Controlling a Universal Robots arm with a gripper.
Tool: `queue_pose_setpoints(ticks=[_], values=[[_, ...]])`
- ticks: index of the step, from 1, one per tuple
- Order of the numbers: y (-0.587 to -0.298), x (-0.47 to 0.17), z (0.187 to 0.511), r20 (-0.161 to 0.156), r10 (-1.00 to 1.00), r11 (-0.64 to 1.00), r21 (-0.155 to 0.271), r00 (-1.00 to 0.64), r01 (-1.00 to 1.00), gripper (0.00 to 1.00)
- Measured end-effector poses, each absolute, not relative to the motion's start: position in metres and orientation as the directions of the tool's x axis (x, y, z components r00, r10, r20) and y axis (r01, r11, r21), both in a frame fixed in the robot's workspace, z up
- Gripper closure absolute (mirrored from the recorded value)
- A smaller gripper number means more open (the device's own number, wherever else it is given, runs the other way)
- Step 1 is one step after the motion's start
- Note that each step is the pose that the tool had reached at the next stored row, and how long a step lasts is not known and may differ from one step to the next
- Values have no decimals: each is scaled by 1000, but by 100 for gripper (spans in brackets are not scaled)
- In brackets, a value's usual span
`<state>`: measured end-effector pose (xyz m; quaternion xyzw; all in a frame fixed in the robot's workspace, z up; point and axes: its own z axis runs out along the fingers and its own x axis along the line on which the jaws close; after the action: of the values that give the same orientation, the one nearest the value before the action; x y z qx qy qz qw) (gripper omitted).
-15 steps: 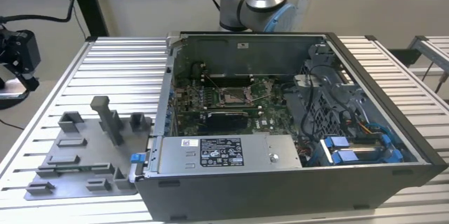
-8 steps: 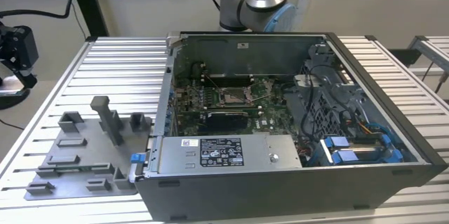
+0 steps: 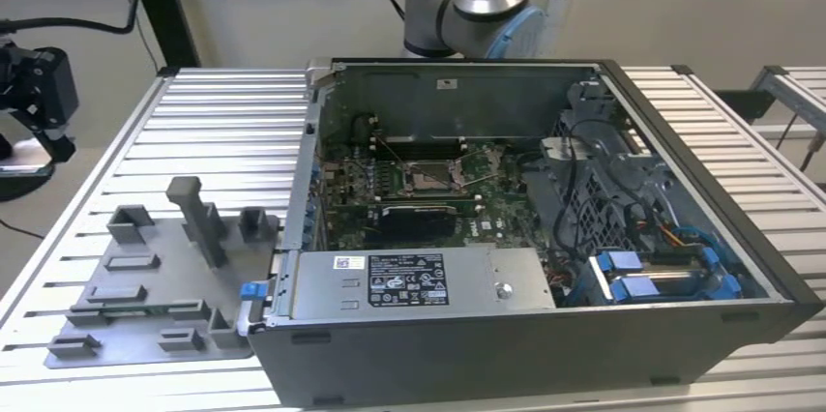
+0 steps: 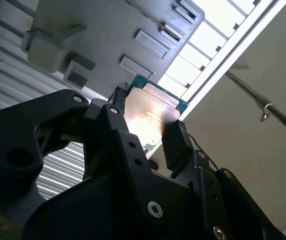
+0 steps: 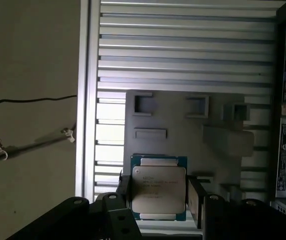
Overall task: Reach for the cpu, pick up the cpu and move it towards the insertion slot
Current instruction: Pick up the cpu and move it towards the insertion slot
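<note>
While the gripper's (image 5: 160, 202) fingers (image 5: 195, 200) pinched the cpu (image 5: 159, 192) by opposite edges, it hung over the grey fixture plate (image 5: 183, 130). In the exterior view, the insertion slot (image 3: 432, 177) lay at two o'clock from that plate, well apart.

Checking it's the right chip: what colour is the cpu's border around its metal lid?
Teal-green border on the cpu, clearest in the first wrist view.

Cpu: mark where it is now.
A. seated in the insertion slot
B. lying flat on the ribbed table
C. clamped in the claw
C: in the first wrist view the cpu sits clamped in the claw, with the grey fixture plate behind it.
</note>
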<state>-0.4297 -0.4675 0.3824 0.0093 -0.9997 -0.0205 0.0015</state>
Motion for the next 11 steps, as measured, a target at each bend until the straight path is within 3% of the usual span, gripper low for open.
queue_pose_setpoints(ticks=[11], values=[[-468,-407,382,5,-19,999,41,-1000,-19,100]])
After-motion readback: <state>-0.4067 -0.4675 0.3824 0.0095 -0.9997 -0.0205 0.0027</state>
